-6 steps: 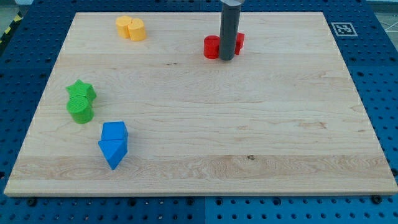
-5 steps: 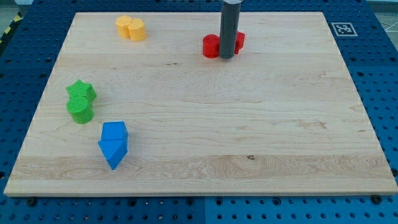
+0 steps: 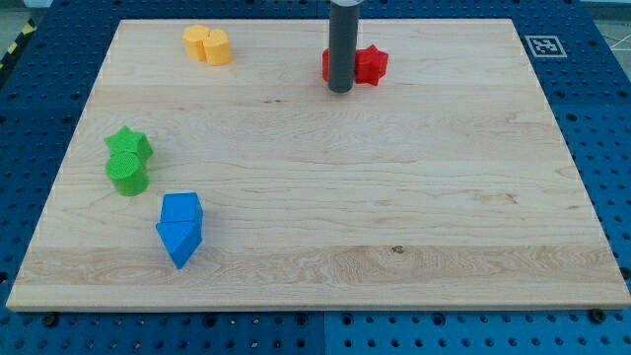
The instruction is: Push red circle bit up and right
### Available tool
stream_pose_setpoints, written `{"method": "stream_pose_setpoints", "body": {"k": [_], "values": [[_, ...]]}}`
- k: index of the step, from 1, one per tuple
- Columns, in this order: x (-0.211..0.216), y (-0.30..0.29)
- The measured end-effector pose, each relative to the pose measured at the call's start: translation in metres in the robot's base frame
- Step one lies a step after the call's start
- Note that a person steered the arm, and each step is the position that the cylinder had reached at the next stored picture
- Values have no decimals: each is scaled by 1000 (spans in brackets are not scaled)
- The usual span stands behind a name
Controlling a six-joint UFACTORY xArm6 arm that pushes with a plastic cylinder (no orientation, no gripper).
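Red circle (image 3: 330, 65): near the surface's (image 3: 325, 197) top edge, mostly hidden behind my rod; a red star (image 3: 370, 64) sits just to its right, touching or nearly so.
My tip (image 3: 339, 91): at the circle's lower edge, placed low probably to shove it up and right.
Tool: plain rod, w/o jaws, so nothing to spread or pinch.
Risk: the star blocks the path on the right.

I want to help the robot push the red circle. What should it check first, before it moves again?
1. My tip on the board: ok.
2. Red circle visible: not ok, mostly hidden behind the rod.
3. Tip below-left of red circle: cannot tell.
4. Path up-right free: not ok, red star sits right beside it.
5. Yellow blocks, green blocks, blue blocks out of the way: ok.
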State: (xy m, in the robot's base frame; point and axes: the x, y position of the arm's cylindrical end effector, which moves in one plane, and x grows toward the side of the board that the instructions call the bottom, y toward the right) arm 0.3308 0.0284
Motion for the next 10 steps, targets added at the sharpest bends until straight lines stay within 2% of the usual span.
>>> {"method": "stream_pose_setpoints", "body": {"k": [2, 4, 5, 6, 10], "values": [[0, -6], [-16, -67], [-48, -58], [-64, -53], [-52, -42]]}}
